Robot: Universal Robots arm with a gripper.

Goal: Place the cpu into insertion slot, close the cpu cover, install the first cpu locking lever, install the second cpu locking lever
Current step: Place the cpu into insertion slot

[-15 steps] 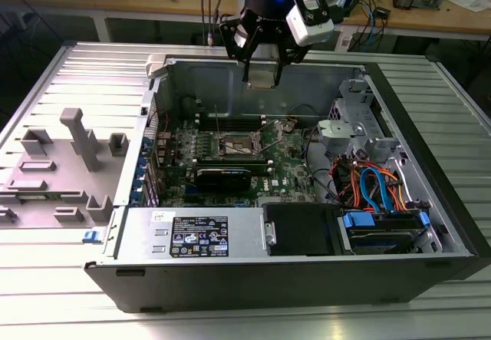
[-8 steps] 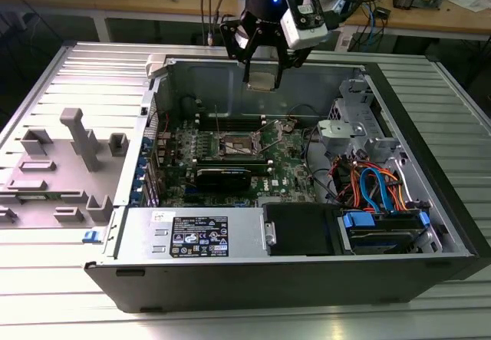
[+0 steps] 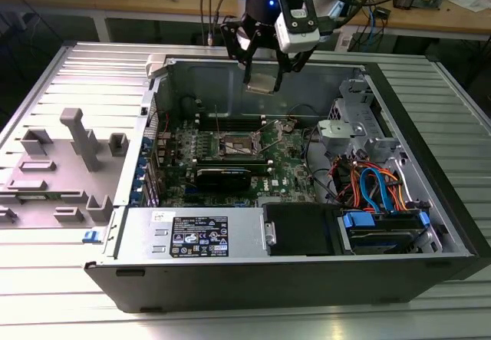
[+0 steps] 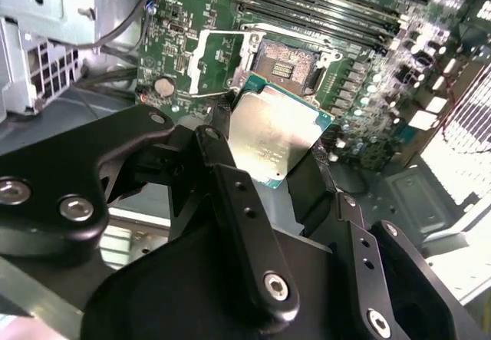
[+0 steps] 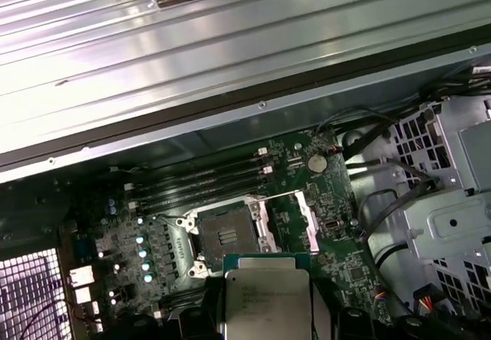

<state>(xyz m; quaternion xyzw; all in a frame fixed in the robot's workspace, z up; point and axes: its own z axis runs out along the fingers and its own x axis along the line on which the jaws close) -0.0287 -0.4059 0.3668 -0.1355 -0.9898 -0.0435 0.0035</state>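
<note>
Hanging in the upper centre of the exterior view, the gripper (image 3: pixel 262 79) grips the cpu (image 4: pixel 278 136) between its fingers (image 4: pixel 307 183), above the uncovered slot (image 5: pixel 225 236).

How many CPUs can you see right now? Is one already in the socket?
1: the cpu, gripped by the gripper above the motherboard. The insertion slot holds none.

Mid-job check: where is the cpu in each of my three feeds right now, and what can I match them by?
Exterior view: the cpu hangs in the gripper, seen against the case's far wall.
Second wrist view: the cpu sits just before the insertion slot, overlapping its rim.
First wrist view: the cpu lies close beside the insertion slot.
Shared landmark: the open insertion slot.
</note>
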